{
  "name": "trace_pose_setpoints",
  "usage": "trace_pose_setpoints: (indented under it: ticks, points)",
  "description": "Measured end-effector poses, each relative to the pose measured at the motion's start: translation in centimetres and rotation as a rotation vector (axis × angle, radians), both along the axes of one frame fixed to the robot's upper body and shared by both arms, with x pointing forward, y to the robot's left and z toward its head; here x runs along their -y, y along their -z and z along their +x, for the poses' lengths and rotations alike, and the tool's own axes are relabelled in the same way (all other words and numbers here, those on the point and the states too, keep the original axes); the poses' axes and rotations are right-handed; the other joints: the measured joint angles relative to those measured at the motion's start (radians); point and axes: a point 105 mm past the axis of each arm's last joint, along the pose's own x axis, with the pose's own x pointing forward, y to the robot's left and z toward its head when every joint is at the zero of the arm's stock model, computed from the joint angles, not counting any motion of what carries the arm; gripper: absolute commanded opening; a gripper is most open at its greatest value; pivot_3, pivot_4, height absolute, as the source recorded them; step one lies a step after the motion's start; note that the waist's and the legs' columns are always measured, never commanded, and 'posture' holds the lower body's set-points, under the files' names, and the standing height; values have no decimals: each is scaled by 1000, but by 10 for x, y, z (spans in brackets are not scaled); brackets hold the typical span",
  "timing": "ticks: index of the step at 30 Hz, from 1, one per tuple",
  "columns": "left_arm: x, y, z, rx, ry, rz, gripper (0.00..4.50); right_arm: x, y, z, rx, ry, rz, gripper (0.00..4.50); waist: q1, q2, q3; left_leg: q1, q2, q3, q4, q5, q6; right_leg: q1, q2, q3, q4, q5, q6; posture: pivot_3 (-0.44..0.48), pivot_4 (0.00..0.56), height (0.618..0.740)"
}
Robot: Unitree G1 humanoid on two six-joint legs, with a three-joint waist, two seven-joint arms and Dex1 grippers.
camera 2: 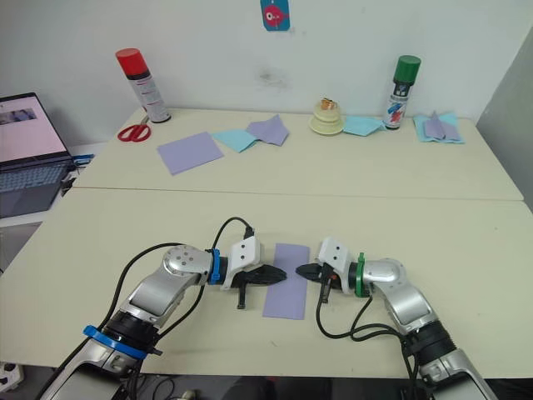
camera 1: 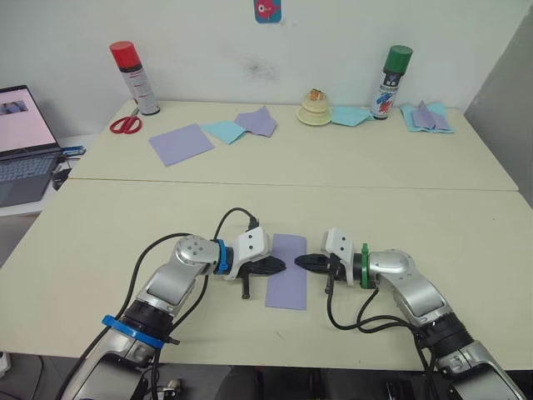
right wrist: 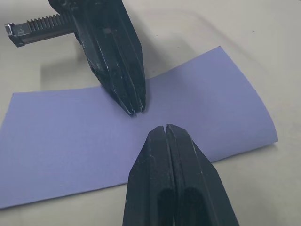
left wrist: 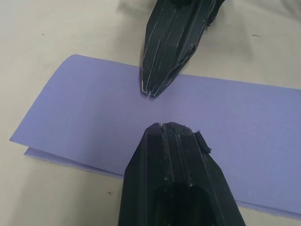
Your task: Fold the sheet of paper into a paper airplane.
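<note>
Jaws together on both: left gripper [camera 1: 279, 266] and right gripper [camera 1: 301, 261] tips over sheet of paper [camera 1: 287, 283], lower centre; halved lengthwise, nose and wing folds left

There are two spray cans, one red-capped [camera 1: 134, 77] and one green-capped [camera 1: 391, 82], one pair of scissors [camera 1: 126, 124], one laptop [camera 1: 25, 142].

Two cream tables [camera 1: 275, 171] stand pushed together, their seam running straight across. The far table's back edge meets a plain white wall [camera 1: 208, 42]. Off the tables' left edge sits an open laptop [camera 1: 25, 142].
</note>
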Motion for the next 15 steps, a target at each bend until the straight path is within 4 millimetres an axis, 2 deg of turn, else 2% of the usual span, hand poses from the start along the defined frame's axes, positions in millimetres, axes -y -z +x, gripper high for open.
trace_pose_setpoints:
  ticks: [5, 11, 15]
  points:
    - [-1, 0, 1, -1, -3, 0, 0, -2, -3, 2, -11, 17, 37, 33, 0, 0, 0, 1, 0, 0, 0, 0, 0, 0, 0, 0, 0, 0, 0, 0, 150, 717]
    - [-1, 1, 1, -4, -4, 2, 0, 1, -12, 22, 3, 98, 70, 33, 0, 0, 0, 0, 0, 0, 0, 0, 0, 0, 0, 0, 0, 0, 0, 0, 150, 717]
    - [-1, 1, 2, -4, -4, 3, 0, 5, -6, 25, -6, 117, 38, 33, 0, 0, 0, 0, 0, 0, 0, 0, 0, 0, 0, 0, 0, 0, 0, 0, 150, 717]
